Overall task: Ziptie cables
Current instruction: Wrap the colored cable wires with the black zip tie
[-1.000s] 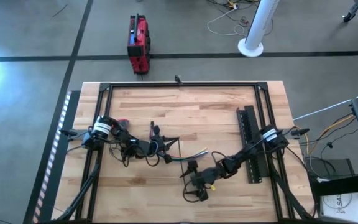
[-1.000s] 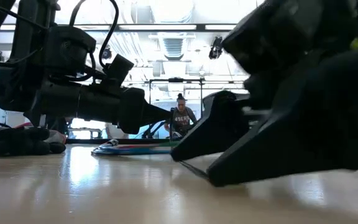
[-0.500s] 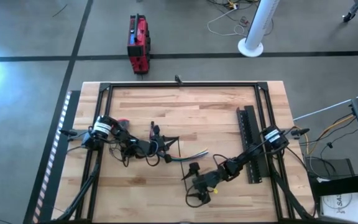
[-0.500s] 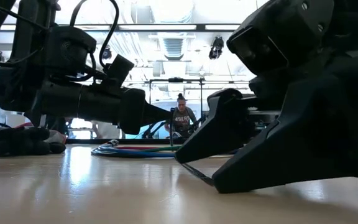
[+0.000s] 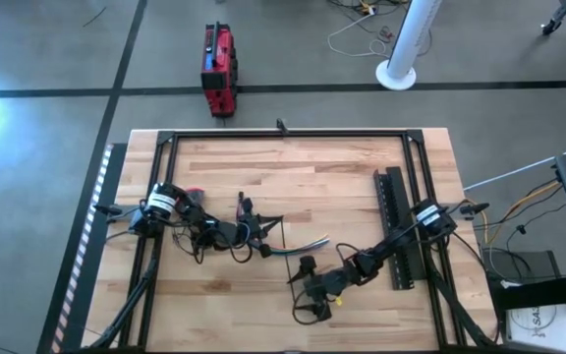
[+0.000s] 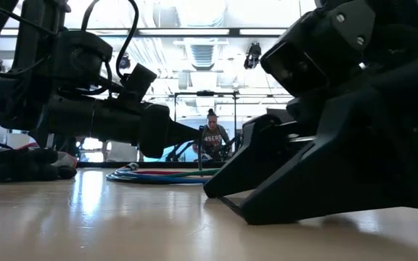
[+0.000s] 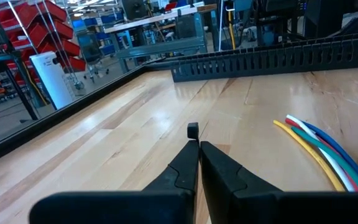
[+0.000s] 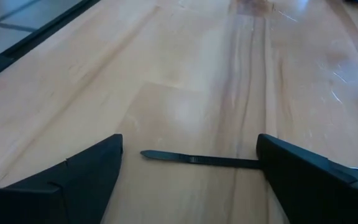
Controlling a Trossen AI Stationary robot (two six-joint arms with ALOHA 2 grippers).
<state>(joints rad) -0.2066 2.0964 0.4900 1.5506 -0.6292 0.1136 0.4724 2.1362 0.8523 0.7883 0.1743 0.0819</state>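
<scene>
ziptie [image 8: 197, 160] far end hidden behind right gripper [image 8: 191, 177] finger. cables [image 7: 319, 149] cut off by the left wrist picture's edge, dark end out of sight. overhead, ziptie too thin to tell. person [image 6: 210, 138] in low view partly hidden behind arms.

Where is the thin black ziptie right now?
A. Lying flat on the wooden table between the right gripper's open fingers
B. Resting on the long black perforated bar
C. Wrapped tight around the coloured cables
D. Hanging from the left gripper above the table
A: the right wrist view shows the ziptie flat on the table, between the spread fingers of the right gripper.
</scene>
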